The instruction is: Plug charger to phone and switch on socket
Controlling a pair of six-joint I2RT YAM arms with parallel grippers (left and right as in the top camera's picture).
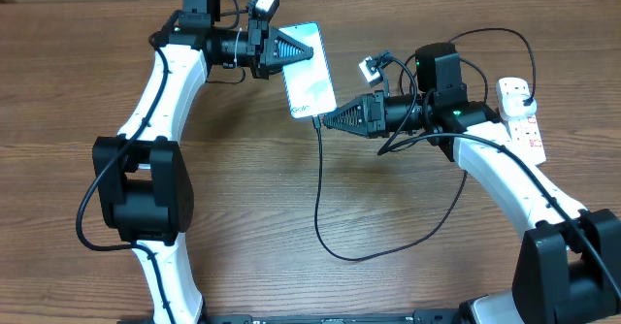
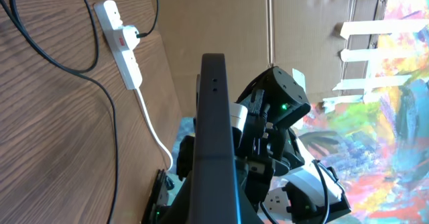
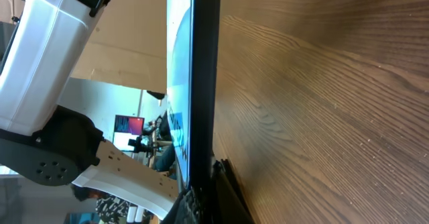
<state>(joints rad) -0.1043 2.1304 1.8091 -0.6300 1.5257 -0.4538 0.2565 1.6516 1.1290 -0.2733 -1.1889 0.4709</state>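
Overhead, the task looks about half done. The phone (image 1: 312,80) is held up off the tabletop (image 1: 243,217). The left gripper (image 1: 296,48) has its jaws closed on the phone's left long edge. The right gripper (image 1: 326,120) meets the lower edge, its jaws shut just beside the connector tip of the charger (image 1: 318,183). Whether the tip is fully seated cannot be told. The cable loops back across the wood to the socket (image 1: 532,135) on the right arm's outer side.

From the left wrist, the phone (image 2: 214,130) runs edge-on down the middle, with the jaws themselves out of sight. The charger's plug end sits in the socket (image 2: 124,49), whose switch appears yet to be pressed.

From the right wrist, the phone (image 3: 204,83) stands edge-on, with dark jaw tips at its foot. The port itself is hidden.
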